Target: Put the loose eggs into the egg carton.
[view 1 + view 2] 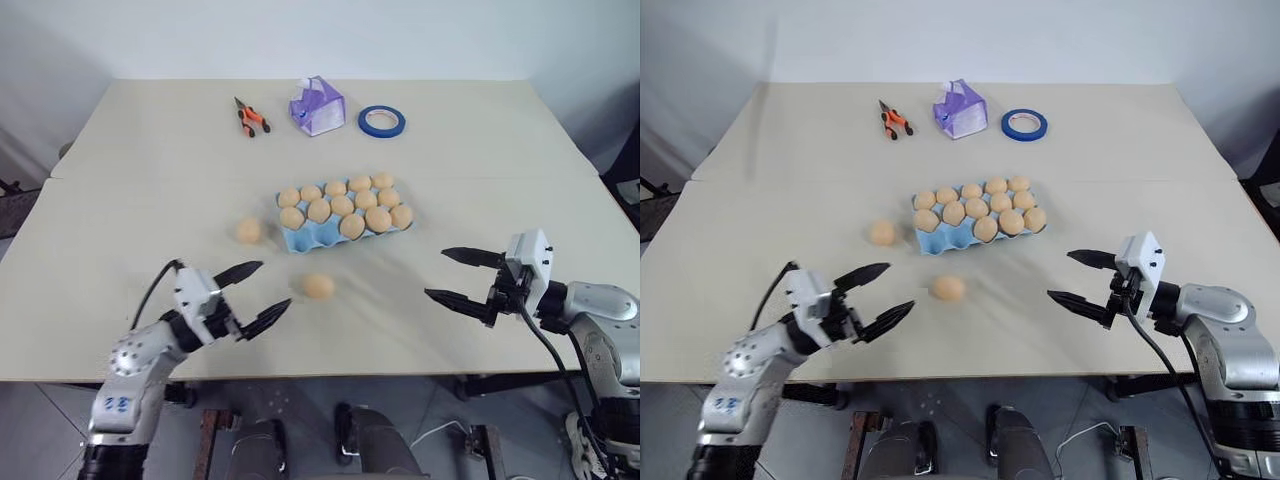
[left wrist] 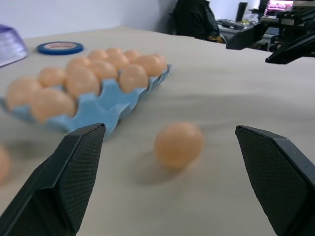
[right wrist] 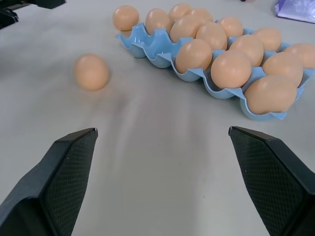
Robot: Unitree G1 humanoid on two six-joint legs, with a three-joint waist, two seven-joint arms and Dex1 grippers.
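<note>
The left end effector [image 1: 251,295] stands wide and empty, just beside the near loose egg [image 1: 319,286] on the surface [image 1: 130,200]. The right end effector [image 1: 458,275] is likewise wide and empty. A second loose egg [image 1: 249,231] lies beside the light blue egg carton [image 1: 298,240]. Centre the egg between both fingers, close gently, then lift; a glancing touch would likely roll it.

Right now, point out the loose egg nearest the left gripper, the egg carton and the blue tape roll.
loose egg [image 1: 319,286], left eye view, middle of shell.
egg carton [image 1: 298,240], left eye view, empty front-left cup.
blue tape roll [image 1: 381,131], left eye view, near rim.
</note>
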